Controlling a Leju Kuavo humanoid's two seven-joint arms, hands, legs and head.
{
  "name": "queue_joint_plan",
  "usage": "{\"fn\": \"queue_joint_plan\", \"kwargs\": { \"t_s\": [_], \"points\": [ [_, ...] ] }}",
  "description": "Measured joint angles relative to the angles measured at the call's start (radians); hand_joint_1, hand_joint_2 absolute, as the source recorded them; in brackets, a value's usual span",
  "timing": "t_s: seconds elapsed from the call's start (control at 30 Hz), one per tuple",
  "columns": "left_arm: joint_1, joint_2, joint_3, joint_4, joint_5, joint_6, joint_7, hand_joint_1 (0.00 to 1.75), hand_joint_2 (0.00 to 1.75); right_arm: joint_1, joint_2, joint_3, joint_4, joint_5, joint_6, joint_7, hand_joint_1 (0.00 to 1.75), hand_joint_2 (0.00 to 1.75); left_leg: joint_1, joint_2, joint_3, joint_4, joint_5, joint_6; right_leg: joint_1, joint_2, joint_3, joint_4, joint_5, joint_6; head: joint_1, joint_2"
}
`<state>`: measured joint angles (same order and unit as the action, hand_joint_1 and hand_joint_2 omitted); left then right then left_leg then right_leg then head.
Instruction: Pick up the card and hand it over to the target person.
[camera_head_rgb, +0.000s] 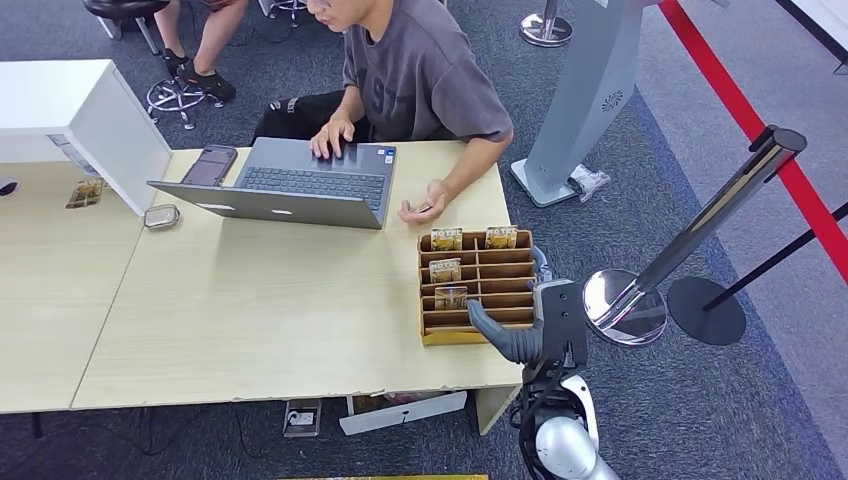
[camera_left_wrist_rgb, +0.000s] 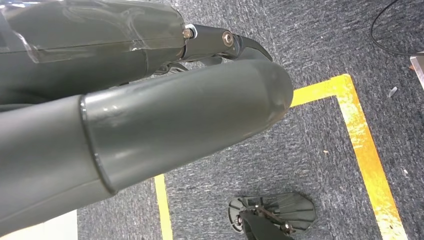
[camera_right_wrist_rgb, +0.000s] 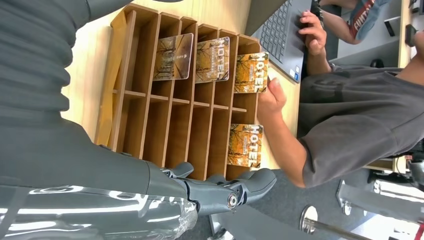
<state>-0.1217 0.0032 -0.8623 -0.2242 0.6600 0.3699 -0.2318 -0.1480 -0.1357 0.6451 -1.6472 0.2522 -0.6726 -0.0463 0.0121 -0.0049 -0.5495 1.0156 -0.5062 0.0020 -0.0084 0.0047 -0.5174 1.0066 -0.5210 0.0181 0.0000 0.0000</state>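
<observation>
wooden card rack (camera_head_rgb: 505, 270) sits at the table's (camera_head_rgb: 250, 320) four o'clock corner, nearest card (camera_head_rgb: 450, 297) upright inside; right hand (camera_head_rgb: 520, 335) hovers at its five o'clock, released, grasping nothing. left hand (camera_left_wrist_rgb: 150, 115): cannot tell.

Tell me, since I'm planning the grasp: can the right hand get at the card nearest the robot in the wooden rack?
Probably yes. The right hand hovers at the wooden rack's near edge, beside that card, which stands proud of its slot. Nothing lies between them; the person's hand rests beyond the rack's far end.
</observation>
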Motion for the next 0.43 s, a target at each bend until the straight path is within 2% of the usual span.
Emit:
{"fn": "queue_joint_plan", "kwargs": {
  "t_s": [0.43],
  "points": [
    [0.000, 0.002, -0.003, -0.001, 0.004, 0.002, -0.005, 0.00, 0.00, 0.009, 0.012, -0.002, -0.005, 0.007, -0.013, 0.005, 0.00, 1.75, 0.000, 0.000, 0.000, 0.000, 0.000, 0.000, 0.000, 0.000, 0.000, 0.000, 0.000, 0.000, 0.000, 0.000]
  ]
}}
